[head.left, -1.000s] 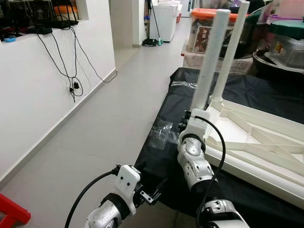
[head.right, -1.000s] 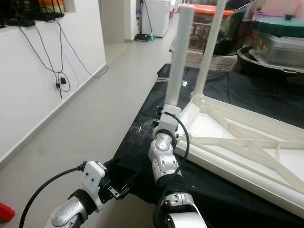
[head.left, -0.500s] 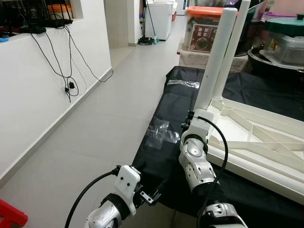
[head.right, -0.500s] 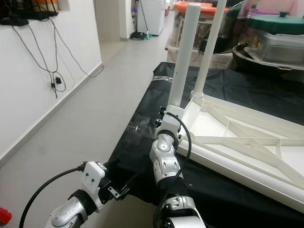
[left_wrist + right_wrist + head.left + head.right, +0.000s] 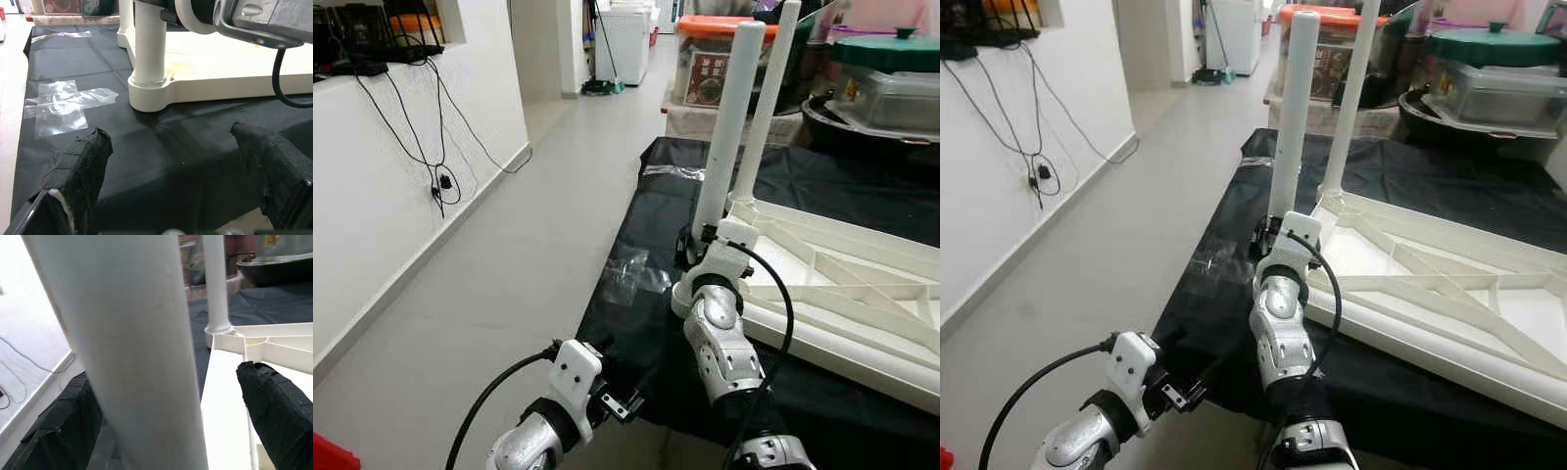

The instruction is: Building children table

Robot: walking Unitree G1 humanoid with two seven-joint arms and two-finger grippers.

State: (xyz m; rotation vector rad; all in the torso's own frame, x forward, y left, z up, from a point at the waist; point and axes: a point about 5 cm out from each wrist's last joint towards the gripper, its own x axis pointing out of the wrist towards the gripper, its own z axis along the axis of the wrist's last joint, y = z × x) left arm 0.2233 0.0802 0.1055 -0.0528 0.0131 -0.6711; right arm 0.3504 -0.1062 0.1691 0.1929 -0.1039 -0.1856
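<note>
A white children's table lies upside down on a black cloth. Two white legs stand up from it, the near leg at the corner and the far leg behind it. My right gripper is at the base of the near leg. In the right wrist view that leg stands between the fingers, which are open with a gap on one side. My left gripper hangs low at the cloth's front edge, open and holding nothing, facing the near leg's socket.
A patch of clear tape sticks to the cloth near the table's corner. Storage boxes and lidded tubs stand behind the table. A white wall with hanging cables runs along the left, with grey tiled floor between it and the cloth.
The head camera has shifted a little, so the scene sits slightly differently. My right gripper stays at the base of the near leg. The left arm has not visibly moved.
</note>
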